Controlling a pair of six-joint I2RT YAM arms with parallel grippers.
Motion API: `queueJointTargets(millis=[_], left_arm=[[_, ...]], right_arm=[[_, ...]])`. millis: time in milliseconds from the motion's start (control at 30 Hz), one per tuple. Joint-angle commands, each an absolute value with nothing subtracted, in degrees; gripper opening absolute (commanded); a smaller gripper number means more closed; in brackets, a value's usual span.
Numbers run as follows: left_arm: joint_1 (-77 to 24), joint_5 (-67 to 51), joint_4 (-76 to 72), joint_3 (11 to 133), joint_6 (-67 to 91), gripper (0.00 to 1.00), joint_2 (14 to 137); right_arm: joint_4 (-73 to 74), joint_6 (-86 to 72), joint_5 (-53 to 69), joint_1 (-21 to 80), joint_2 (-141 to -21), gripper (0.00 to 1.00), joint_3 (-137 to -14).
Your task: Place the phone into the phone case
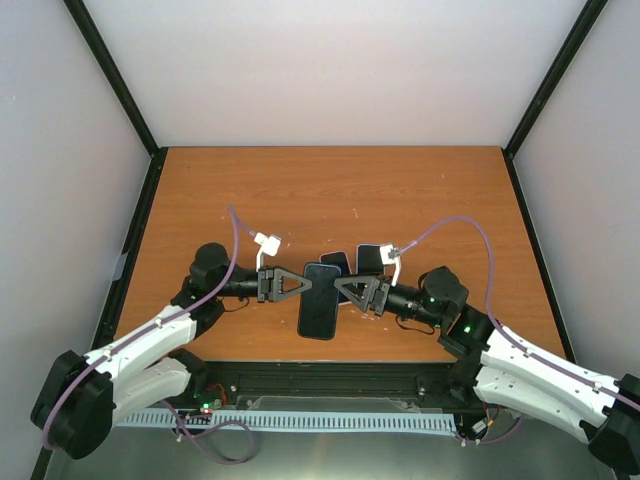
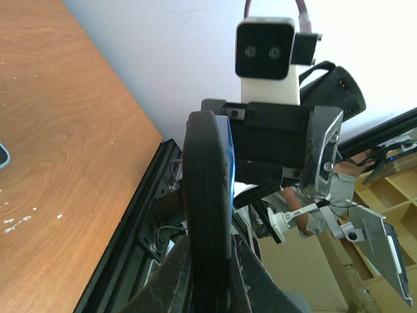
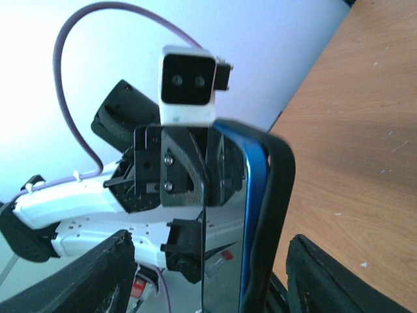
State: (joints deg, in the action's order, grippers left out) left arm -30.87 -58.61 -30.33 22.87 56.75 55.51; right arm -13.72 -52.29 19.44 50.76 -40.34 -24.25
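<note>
A blue-edged phone sits inside a black phone case, held between both arms over the table's near middle. My left gripper is shut on the cased phone's left edge, and its fingers press both faces of the case. The blue rim shows along one side. My right gripper stands open at the opposite edge. Its fingers are spread wide on either side of the screen and touch nothing. From above, the left gripper and right gripper face each other.
Two more dark phone-like slabs lie on the wooden table just behind the held phone. Black frame posts and white walls enclose the table. A black rail runs along the near edge.
</note>
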Motion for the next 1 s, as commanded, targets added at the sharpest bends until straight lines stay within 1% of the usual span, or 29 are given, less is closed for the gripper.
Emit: queueJointTargets(millis=[0, 133, 200, 333, 433, 533, 567, 667, 900, 967], left_arm=[[-30.94, -61.85, -31.05, 25.60, 53.97, 0.00, 54.05], [-30.94, -62.80, -30.55, 25.64, 53.59, 0.00, 53.99], [-30.94, -62.71, -29.30, 25.95, 52.99, 0.00, 53.97], [-30.94, -61.92, -25.36, 26.79, 51.07, 0.00, 53.76], [-30.94, -59.85, -17.95, 28.50, 48.17, 0.00, 53.47], [-30.94, -58.36, -13.77, 29.72, 46.76, 0.00, 53.34], [-30.94, -58.16, -13.06, 29.90, 46.69, 0.00, 53.46], [-30.93, -58.18, -11.55, 30.46, 45.93, 0.00, 54.48], [-30.93, -58.62, -12.71, 30.65, 46.96, 0.00, 55.63], [-30.94, -58.62, -13.54, 30.75, 47.42, 0.00, 55.31]], right_arm=[[-11.63, -51.59, 17.72, 50.67, -43.41, 0.63, -27.56], [-12.85, -51.41, 19.20, 50.71, -45.68, 0.62, -28.82], [-13.95, -51.40, 19.86, 50.70, -46.19, 0.54, -28.98], [-14.70, -50.85, 19.40, 50.70, -45.71, 0.32, -28.87], [-15.45, -49.15, 19.60, 50.71, -44.22, 0.16, -28.45], [-15.44, -45.86, 19.72, 50.67, -41.95, 0.05, -28.07], [-14.58, -45.22, 19.36, 50.71, -41.37, 0.03, -28.20], [-13.57, -44.40, 19.34, 50.71, -40.99, 0.03, -28.17], [-16.25, -44.70, 21.84, 50.71, -43.37, 0.03, -26.85], [-16.57, -45.54, 22.98, 50.70, -44.43, 0.15, -26.59]])
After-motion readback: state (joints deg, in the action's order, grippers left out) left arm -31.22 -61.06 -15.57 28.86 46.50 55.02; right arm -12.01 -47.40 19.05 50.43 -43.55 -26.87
